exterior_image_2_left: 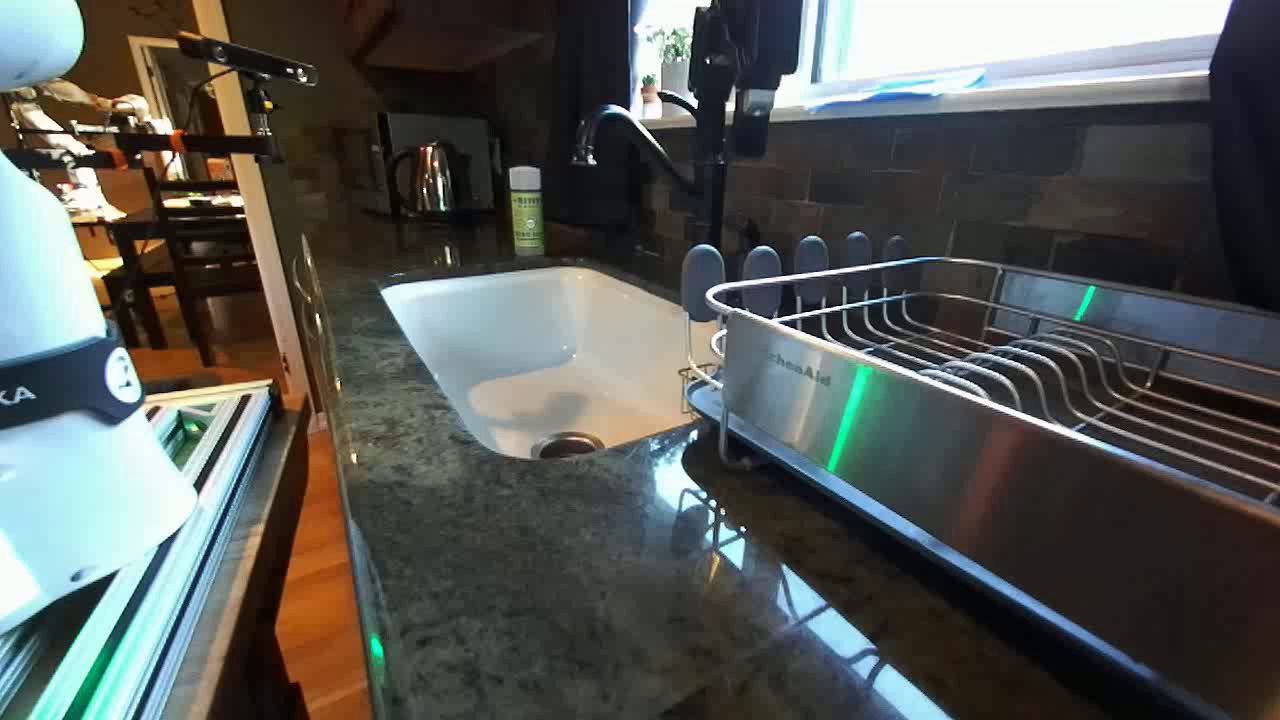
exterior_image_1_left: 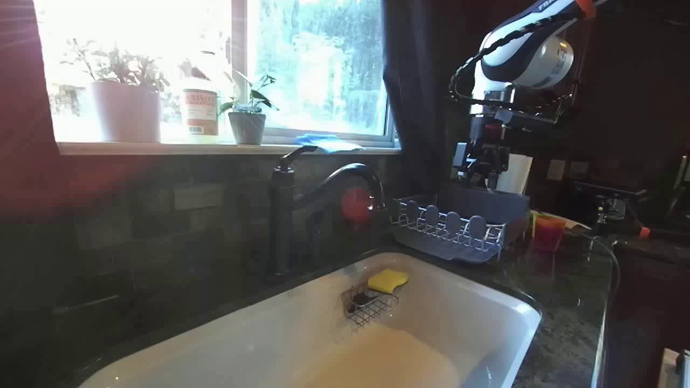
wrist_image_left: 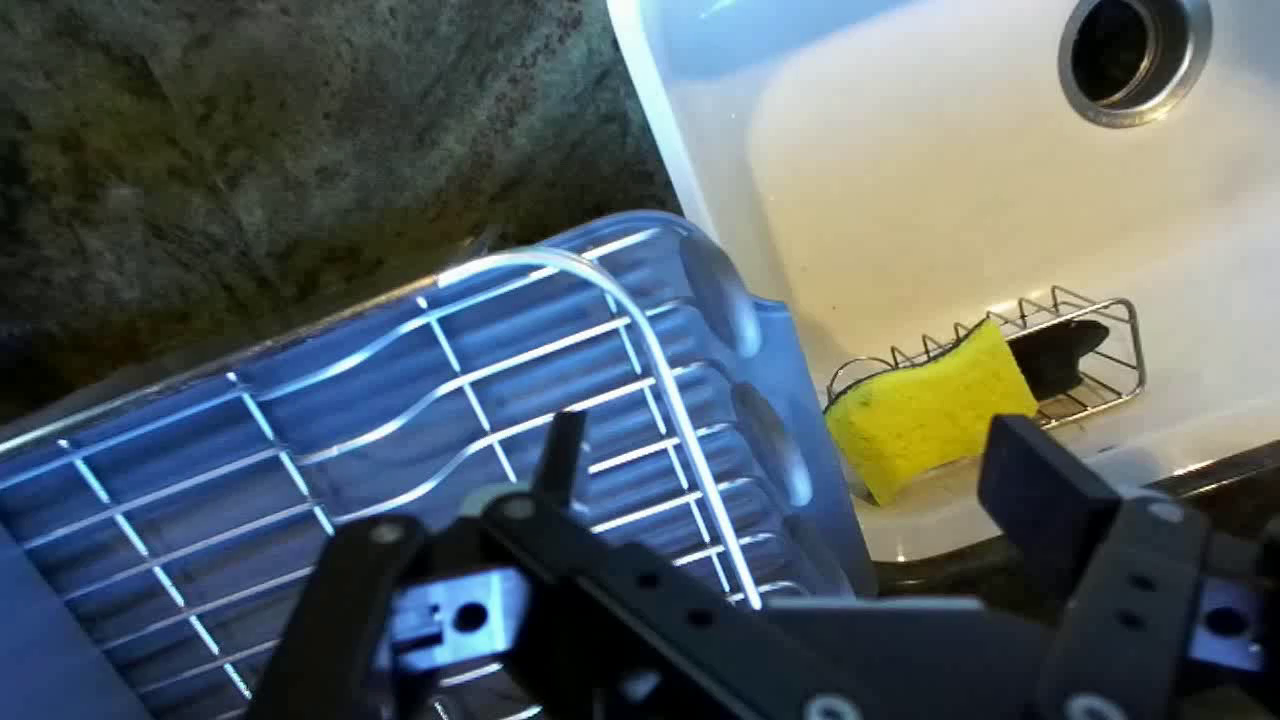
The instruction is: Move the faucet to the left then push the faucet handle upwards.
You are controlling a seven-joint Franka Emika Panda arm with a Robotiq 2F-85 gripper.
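The faucet is a dark upright column [exterior_image_1_left: 281, 226] behind the sink, with its gooseneck spout curving toward the dish rack side. In an exterior view, its spout [exterior_image_2_left: 620, 118] shows, while the column is partly hidden behind my gripper. The faucet handle [exterior_image_1_left: 298, 155] is a short dark lever slanting up from the column's top; it also shows in an exterior view [exterior_image_2_left: 680, 100]. My gripper [exterior_image_1_left: 481, 175] is open and empty, pointing down above the dish rack, apart from the faucet. In the wrist view its fingers [wrist_image_left: 800, 480] are wide apart; the faucet is out of view there.
A wire dish rack [exterior_image_2_left: 800, 375] stands beside the white sink [exterior_image_1_left: 517, 310]. A yellow sponge [wrist_image_left: 935, 415] sits in a wire caddy in the sink. Potted plants and a bottle [exterior_image_1_left: 200, 110] stand on the windowsill. A red cup [exterior_image_1_left: 547, 233] stands by the rack.
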